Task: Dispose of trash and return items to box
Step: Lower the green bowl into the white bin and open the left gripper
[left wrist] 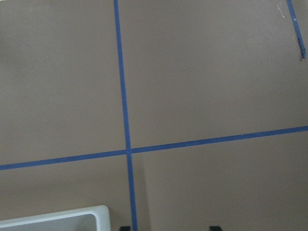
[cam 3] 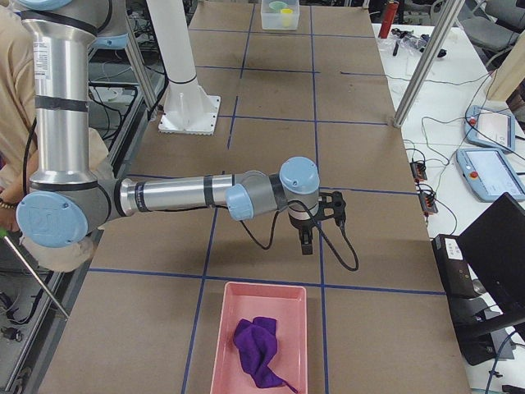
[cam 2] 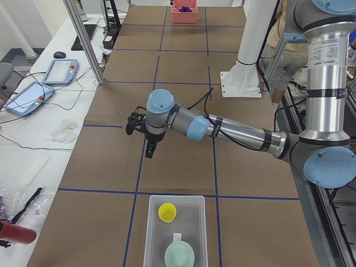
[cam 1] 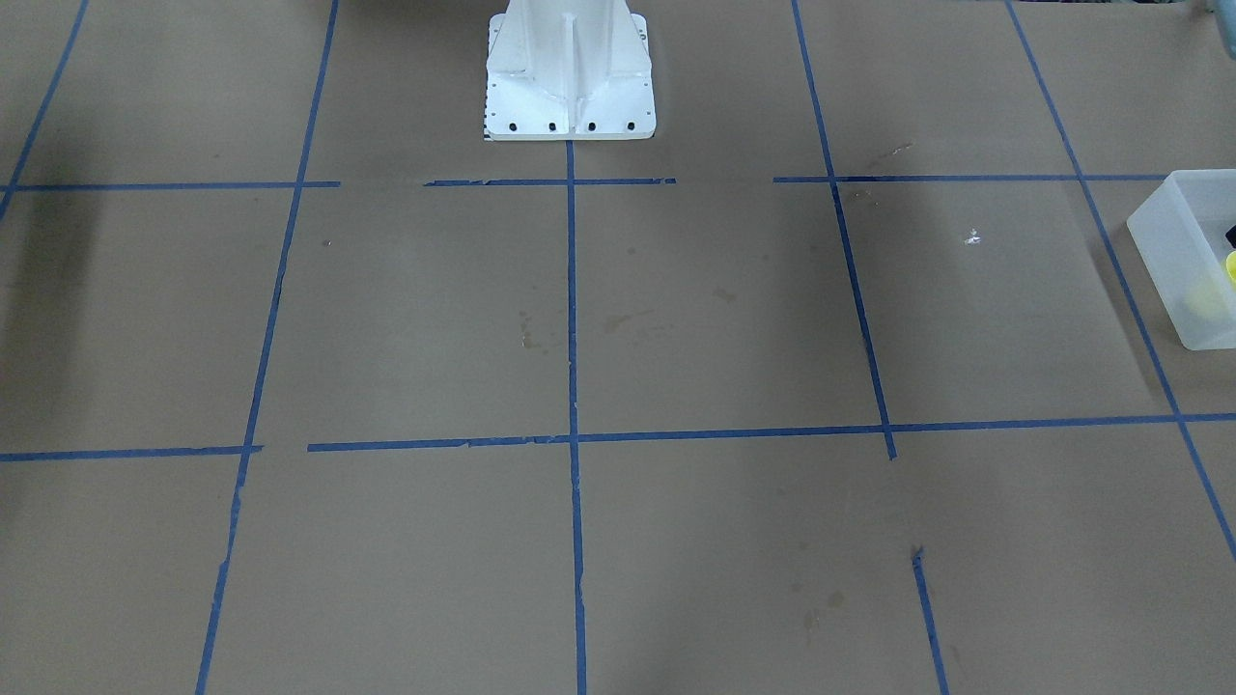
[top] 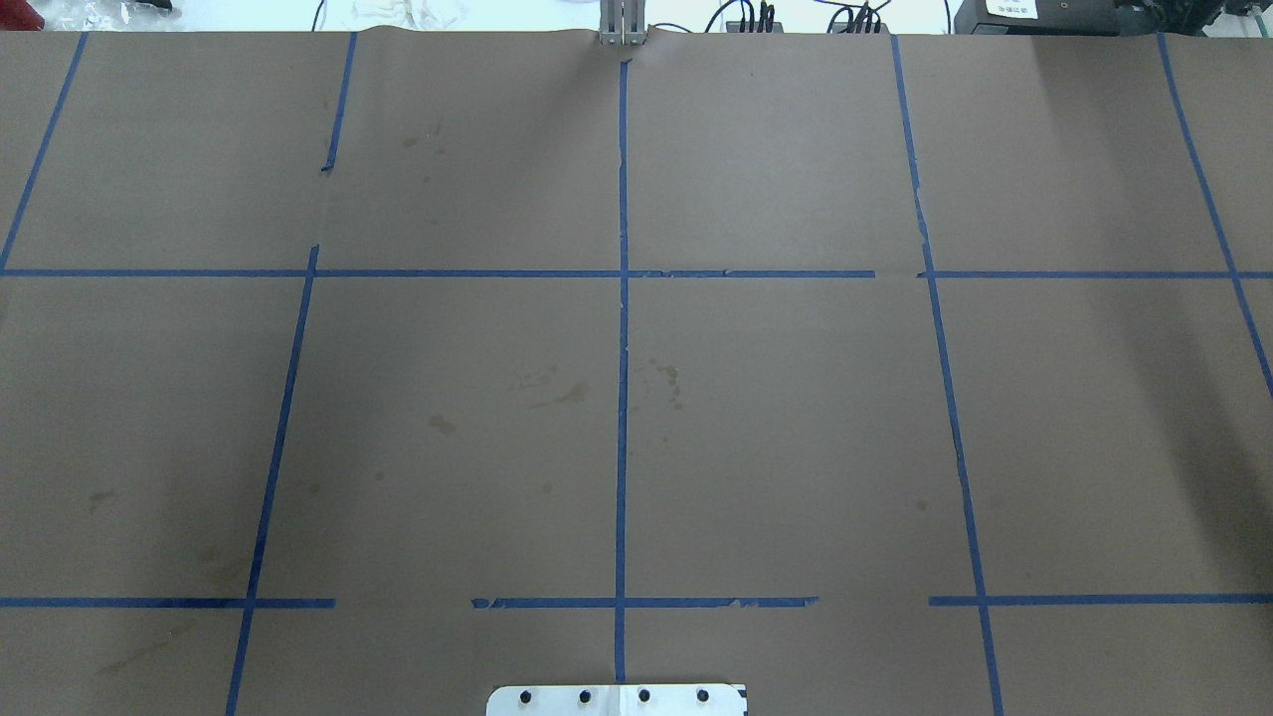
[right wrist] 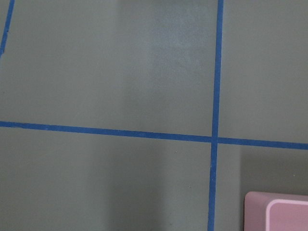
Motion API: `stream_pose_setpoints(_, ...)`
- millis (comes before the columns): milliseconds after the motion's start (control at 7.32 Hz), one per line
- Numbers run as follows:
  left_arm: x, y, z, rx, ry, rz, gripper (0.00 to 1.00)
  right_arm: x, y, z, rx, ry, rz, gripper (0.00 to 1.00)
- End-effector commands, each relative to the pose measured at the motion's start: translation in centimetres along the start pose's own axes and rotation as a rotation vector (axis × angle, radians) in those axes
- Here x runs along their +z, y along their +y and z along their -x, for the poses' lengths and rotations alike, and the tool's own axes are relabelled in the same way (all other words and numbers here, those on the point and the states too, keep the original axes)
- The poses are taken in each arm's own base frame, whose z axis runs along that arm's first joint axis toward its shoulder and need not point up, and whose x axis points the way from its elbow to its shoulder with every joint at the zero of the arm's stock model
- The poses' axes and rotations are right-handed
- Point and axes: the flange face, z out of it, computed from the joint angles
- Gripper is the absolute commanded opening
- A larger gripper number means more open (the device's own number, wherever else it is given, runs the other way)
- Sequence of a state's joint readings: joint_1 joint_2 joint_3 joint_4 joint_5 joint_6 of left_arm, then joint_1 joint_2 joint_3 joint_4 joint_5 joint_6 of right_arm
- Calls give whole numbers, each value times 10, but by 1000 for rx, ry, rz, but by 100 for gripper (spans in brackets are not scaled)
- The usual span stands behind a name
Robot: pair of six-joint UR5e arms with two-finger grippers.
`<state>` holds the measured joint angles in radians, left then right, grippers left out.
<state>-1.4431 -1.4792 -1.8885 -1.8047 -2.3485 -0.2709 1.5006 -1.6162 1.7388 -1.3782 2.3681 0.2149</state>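
Note:
The box [cam 2: 174, 231], a frosted-white bin, stands at the near end of the table in the exterior left view. It holds the yellow cup [cam 2: 167, 212] and a mint-green bowl [cam 2: 179, 255]. The box also shows at the right edge of the front-facing view [cam 1: 1183, 256] and far off in the exterior right view [cam 3: 279, 15]. My left gripper [cam 2: 149, 146] hovers above the paper, beyond the box. In the left wrist view its two fingertips [left wrist: 124, 228] stand wide apart with nothing between them, and the box corner [left wrist: 94, 215] lies lower left. My right gripper [cam 3: 305, 238] hovers near the pink tray; I cannot tell whether it is open or shut.
A pink tray [cam 3: 261, 336] with a purple cloth [cam 3: 259, 349] lies at the table's other end; its corner shows in the right wrist view [right wrist: 279, 211]. The white pedestal base [cam 1: 570, 72] stands mid-table. Brown paper with blue tape lines covers the table.

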Motion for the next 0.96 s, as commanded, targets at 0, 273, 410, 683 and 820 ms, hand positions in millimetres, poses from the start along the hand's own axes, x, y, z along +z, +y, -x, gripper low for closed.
stream_pose_setpoints(0, 11, 18, 0, -9, 6, 22, 99, -1, -3, 3, 2, 3, 4, 100)
stream_pose_setpoints(273, 13, 22, 6, -12, -6, 28, 99, 3, 1, 2, -12, 5, 15, 100)
stream_pose_setpoints(410, 16, 21, 4, 57, -23, 32, 99, 10, 3, 9, -29, 2, 30, 100)
stream_pose_setpoints(683, 19, 24, 35, 254, -171, 93, 99, 19, 8, 8, -122, 10, 50, 100)
stream_pose_setpoints(820, 30, 34, 57, 323, -165, 199, 99, 20, 9, 9, -125, 9, 53, 100)
